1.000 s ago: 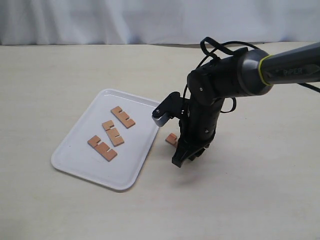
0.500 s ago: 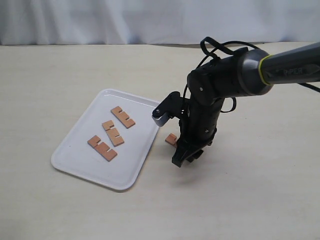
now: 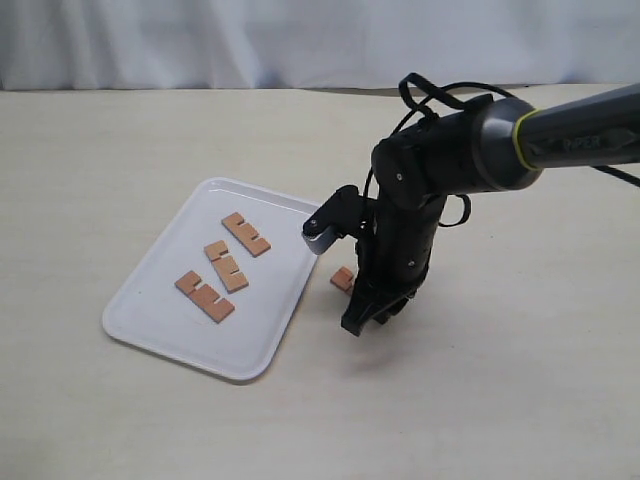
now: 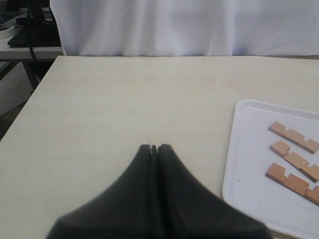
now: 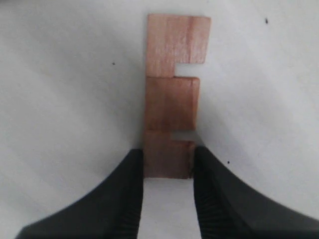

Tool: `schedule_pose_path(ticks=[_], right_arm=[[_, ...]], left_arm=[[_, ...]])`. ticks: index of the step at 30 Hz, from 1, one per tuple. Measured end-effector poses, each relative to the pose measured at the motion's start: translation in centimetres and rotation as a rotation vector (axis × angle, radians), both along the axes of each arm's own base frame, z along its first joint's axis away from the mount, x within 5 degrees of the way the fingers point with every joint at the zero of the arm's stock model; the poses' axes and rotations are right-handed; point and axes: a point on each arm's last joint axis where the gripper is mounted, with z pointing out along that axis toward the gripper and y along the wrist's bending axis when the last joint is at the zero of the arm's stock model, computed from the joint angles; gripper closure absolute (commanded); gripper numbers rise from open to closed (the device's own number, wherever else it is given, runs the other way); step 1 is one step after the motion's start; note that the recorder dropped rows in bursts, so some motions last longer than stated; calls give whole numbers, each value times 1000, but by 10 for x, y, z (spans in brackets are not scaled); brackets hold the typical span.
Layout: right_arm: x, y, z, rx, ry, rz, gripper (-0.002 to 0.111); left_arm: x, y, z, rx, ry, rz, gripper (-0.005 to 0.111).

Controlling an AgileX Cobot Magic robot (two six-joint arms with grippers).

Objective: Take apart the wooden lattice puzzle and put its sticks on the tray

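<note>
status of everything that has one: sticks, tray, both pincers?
tray: holds three sticks
three sticks: separated, lying flat on tray
fourth stick: off tray, one end gripped
right pincer: shut on fourth stick's end
left pincer: shut, empty

white tray (image 3: 160, 315) holding three sticks (image 3: 227, 266), fourth stick (image 3: 343, 278) on table (image 3: 120, 150) beside it, right jaws at it

Lab: bare table (image 3: 120, 420), white curtain (image 3: 300, 40)
</note>
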Motion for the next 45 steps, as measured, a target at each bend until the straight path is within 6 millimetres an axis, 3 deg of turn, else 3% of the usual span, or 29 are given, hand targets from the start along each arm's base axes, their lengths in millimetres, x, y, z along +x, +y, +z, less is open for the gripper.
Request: schedule_pose_path(ticks=[6,12,15,19,20,25,28,31,34,40,45], right_arm=[[-2,-1,18,0,-40,18,104],[-3,-2,74,61,-229,-43,104],[-1,7,91,166,-333,-117,104],[3,33,85,216,-374,-84,104],[8,51,76,229,-368,-61,104],[35,92,47,247,-346,-37,103],[46,98,30,252,-328,-80,90],[51,99,17,229,-308,-100,47],[50,98,17,222,-306,-101,35],[44,96,63,256,-355,-99,41],[31,89,98,236,-341,-80,86]], left_arm=[[0,0,0,0,0,0,107],[0,0,0,0,0,0,107],[0,0,0,0,0,0,107],[0,0,0,0,0,0,107],[0,0,0,0,0,0,107],[0,0,0,0,0,0,107],[0,0,0,0,0,0,107],[0,0,0,0,0,0,107],[0,0,0,0,0,0,107],[0,0,0,0,0,0,107],[0,0,0,0,0,0,107]])
